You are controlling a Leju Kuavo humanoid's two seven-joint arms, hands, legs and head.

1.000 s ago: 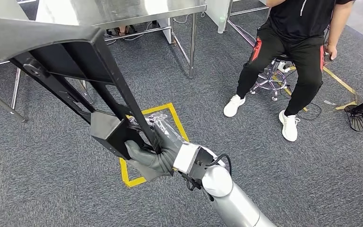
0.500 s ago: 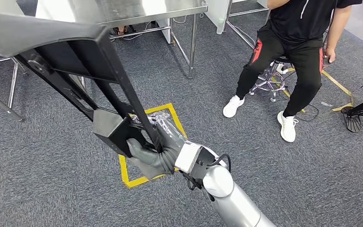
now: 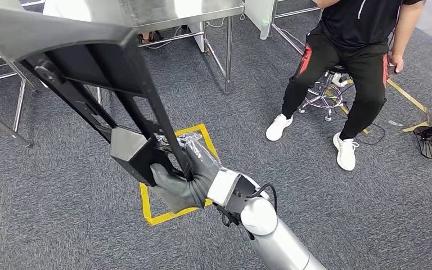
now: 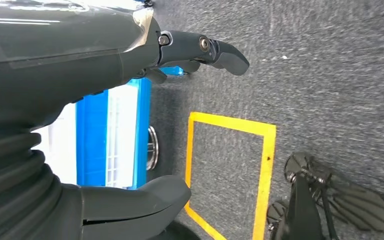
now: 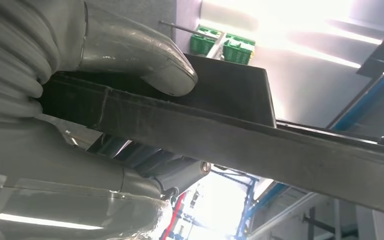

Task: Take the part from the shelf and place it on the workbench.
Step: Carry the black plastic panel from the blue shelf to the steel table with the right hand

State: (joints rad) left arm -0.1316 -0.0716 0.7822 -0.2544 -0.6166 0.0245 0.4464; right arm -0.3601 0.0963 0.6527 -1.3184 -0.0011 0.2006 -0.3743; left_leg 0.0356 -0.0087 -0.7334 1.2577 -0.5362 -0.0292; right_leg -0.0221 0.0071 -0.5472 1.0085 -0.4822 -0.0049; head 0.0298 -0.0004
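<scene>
Above the near carpet, the right hand clasps the black part, carried clear of any shelf; the left hand hangs empty, fingers apart. Placement on the steel workbench at far left remains outstanding.

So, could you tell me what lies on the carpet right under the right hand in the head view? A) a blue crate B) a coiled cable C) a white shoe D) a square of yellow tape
D: the yellow tape square on the grey carpet sits just beneath the right hand, which grips the black part.
</scene>
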